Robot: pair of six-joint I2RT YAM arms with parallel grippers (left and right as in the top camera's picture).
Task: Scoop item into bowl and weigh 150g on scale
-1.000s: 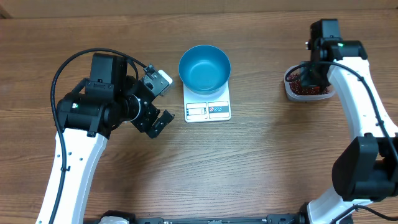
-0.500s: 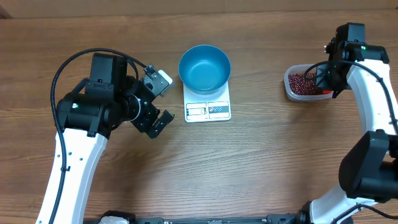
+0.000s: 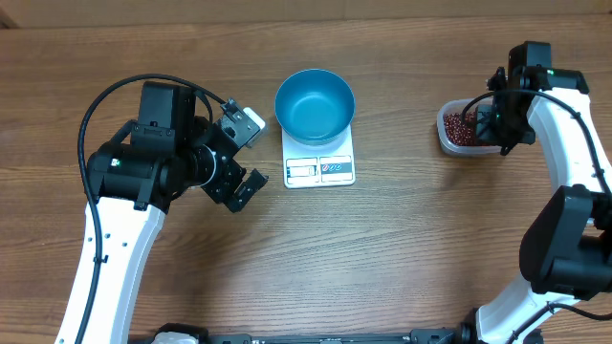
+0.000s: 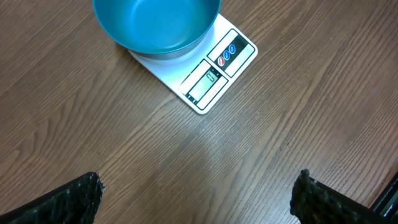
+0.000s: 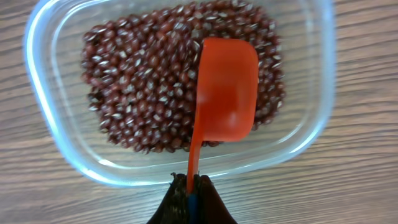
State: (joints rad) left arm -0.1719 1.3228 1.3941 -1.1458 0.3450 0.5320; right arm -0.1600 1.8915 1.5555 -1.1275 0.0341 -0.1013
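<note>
While the dark red-brown beans (image 5: 143,93) lie heaped in a clear plastic tub (image 5: 56,155), they fill most of its floor in the right wrist view, and none show in the bowl. An orange scoop (image 5: 227,93) reaches over them from the lower edge of that frame. Its cup sits above the right half of the bean mass, with its bare orange face turned to the camera. Whether the cup touches the beans cannot be told. The scoop's thin handle runs down to the right jaws, whose dark fingers (image 5: 177,202) are pressed together on its end, pinching it.

From overhead, the tub sits at the upper right of the frame, with the right arm (image 3: 564,143) bent over it from the right edge. Well apart from it, at the upper centre, the blue bowl (image 3: 315,103) stands upright on the white scale (image 3: 319,169). It covers the upper part of the platform and leaves the display panel and label bare along the lower edge. The left wrist view shows the same bowl (image 4: 155,25) and scale (image 4: 214,78) at the top of its frame.

Near the scale's left side, the left jaws hang above the bare wooden bench (image 3: 402,258), spread wide and holding nothing. Their textured fingers (image 4: 68,202) show at the lower corners of the left wrist frame.
</note>
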